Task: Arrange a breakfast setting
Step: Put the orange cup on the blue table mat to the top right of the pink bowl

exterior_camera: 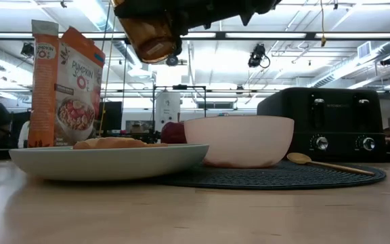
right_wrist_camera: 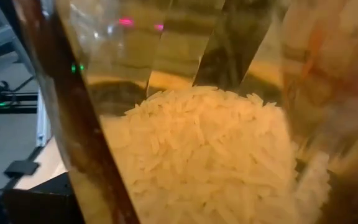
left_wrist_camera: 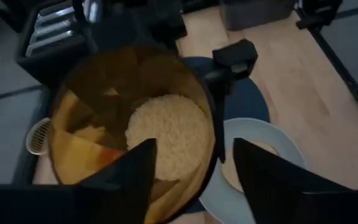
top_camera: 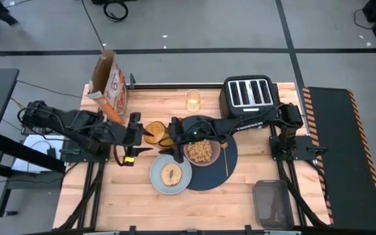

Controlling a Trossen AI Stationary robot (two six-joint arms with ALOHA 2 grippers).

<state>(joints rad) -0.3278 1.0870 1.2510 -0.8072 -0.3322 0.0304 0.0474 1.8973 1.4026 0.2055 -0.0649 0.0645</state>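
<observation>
My right hand (top_camera: pixel 173 134) grips the amber cup (top_camera: pixel 156 132) above the bench (top_camera: pixel 240 196); my left hand (top_camera: pixel 138 130) is beside it, grip unclear

We see both dark arms reaching in toward the middle of the high view, meeting just left of centre. The left arm comes in from the left edge, elbow folded, its forearm running rightward; the left gripper (top_camera: pixel 150 135) sits at centre-left, and in its own wrist view the two dark fingers (left_wrist_camera: pixel 132 171) stand apart at the bottom of the frame. The right arm stretches from the right side across to the centre, nearly straight, with the right gripper (top_camera: pixel 172 134) just beside the left one. From table height, both show only as dark shapes along the top edge.
</observation>
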